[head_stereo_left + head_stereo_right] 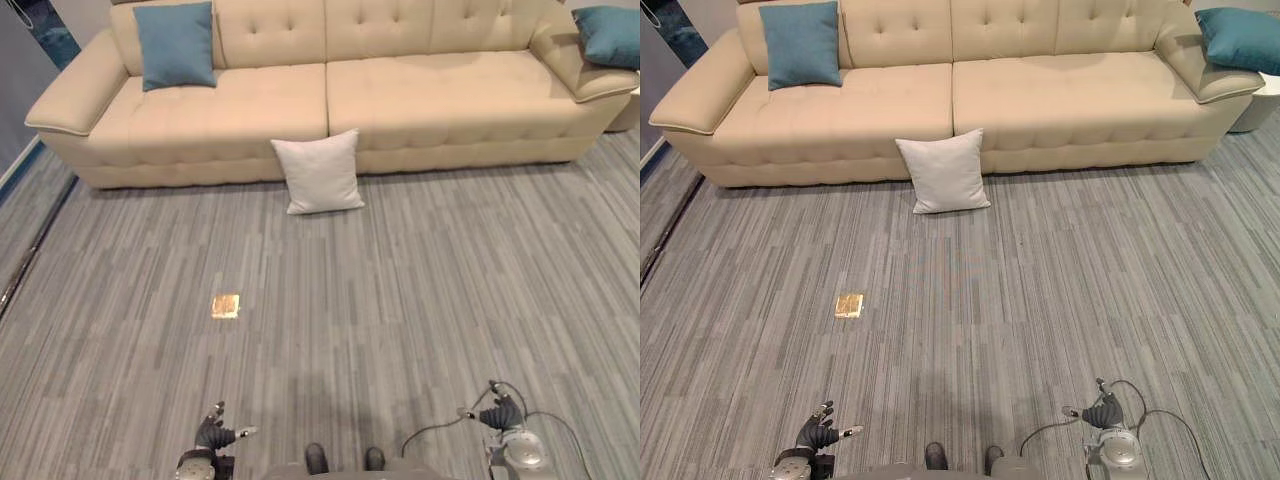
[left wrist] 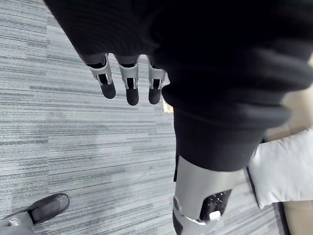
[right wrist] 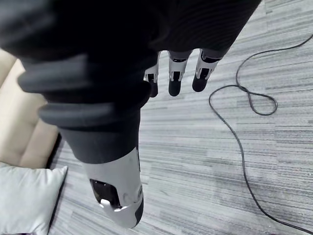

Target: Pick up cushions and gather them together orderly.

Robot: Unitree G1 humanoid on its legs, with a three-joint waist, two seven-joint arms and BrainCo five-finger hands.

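With left hand point(image 1: 213, 432) and right hand point(image 1: 503, 412) held slack and empty, the leaning white square fabric cushion point(image 1: 320, 172) could be toppled if nudged.

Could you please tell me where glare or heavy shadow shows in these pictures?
Left eye view: even light on the sofa and white cushion; the one glint is a small shiny plate on the floor, and a thin shadow lines the sofa's base. Left wrist view: the left hand has a near-black cover, fingers well lit. Right wrist view: likewise for the right hand.
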